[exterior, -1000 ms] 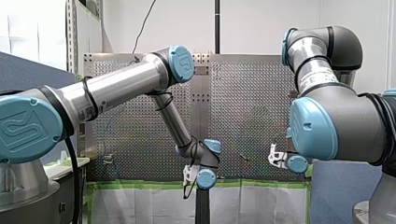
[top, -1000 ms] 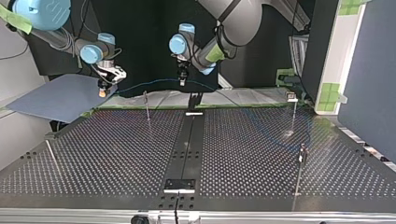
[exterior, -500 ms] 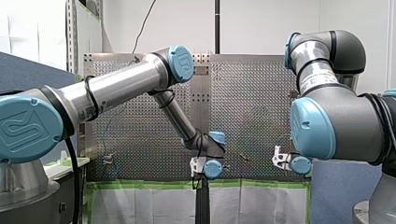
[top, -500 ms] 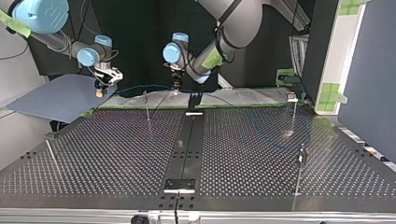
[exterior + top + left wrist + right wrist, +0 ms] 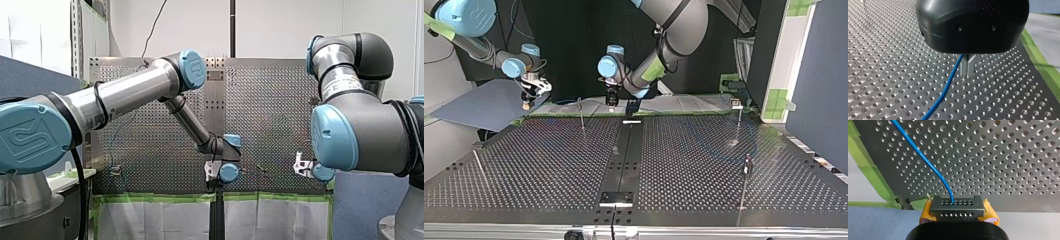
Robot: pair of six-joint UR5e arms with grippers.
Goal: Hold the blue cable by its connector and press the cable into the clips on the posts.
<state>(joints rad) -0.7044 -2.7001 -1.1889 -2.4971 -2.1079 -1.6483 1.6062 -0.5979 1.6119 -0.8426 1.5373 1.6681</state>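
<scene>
Blue cable [image 5: 930, 166], judged light and limp, leaves toward 11 o'clock from its rigid connector [image 5: 956, 206], the sound hold, pinched by my right pincer [image 5: 958, 210]; my left pincer [image 5: 967, 67] nips its span.

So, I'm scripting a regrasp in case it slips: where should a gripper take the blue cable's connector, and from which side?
Clamp the grey connector across its two short ends, coming from its back, opposite the holed face where the blue cable exits. My right gripper holds it so, yellow pads on the ends, leaving the cable free.
</scene>
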